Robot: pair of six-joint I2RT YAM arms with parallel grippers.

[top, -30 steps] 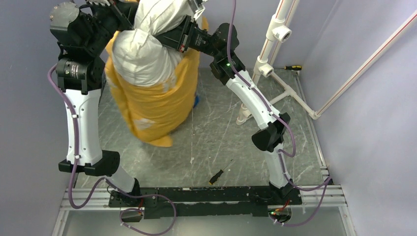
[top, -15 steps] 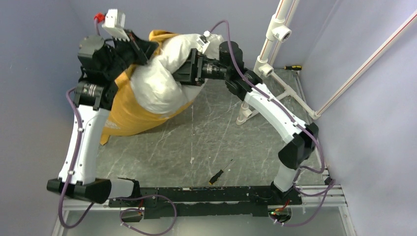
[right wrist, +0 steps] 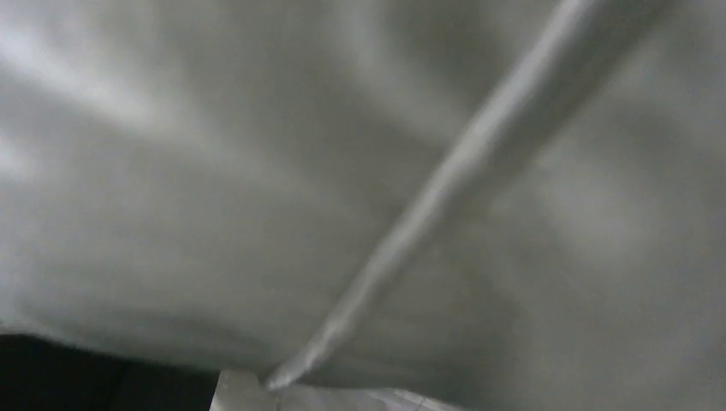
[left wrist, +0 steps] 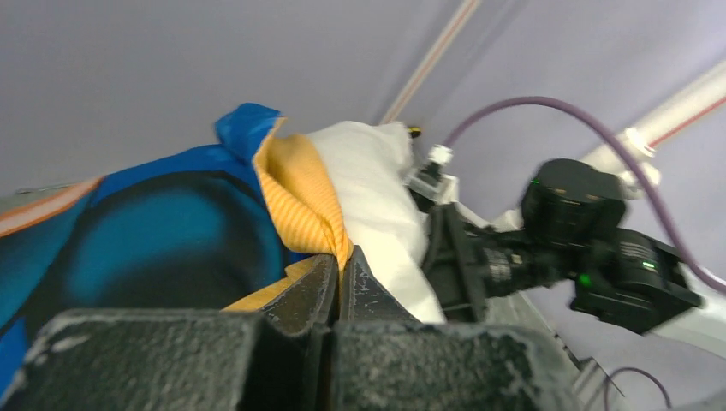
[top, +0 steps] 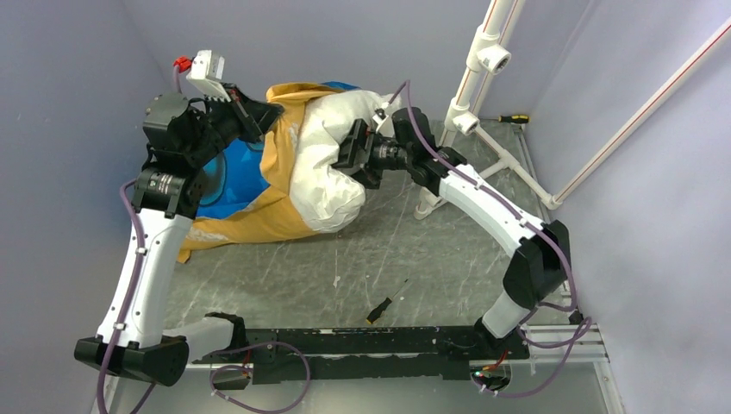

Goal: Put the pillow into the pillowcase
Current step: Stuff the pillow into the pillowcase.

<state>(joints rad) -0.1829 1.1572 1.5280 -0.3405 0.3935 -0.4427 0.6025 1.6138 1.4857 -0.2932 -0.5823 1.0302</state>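
The left gripper (left wrist: 341, 264) has its fingers pinched tight on the orange mouth edge of the pillowcase (top: 250, 203), with the cloth folded over the fingertips and the blue printed side falling away behind them. The pillow (top: 332, 177) starts just past those fingertips, on the side toward the other arm. It is only partly in: the orange edge wraps round its middle and a plump white end bulges out beyond it. The right gripper (top: 352, 148) is pressed into that bare end, so the pillow lies directly ahead of its fingers and fills its wrist view with blurred white cloth. Its fingers are buried there, and they stand almost fully open, but I cannot tell whether they hold anything. The pillow's long axis runs roughly from the right fingers toward the left ones and on into the case. The right arm is the nearer to the exposed end, so it seems best placed to push along that line while the left holds the mouth
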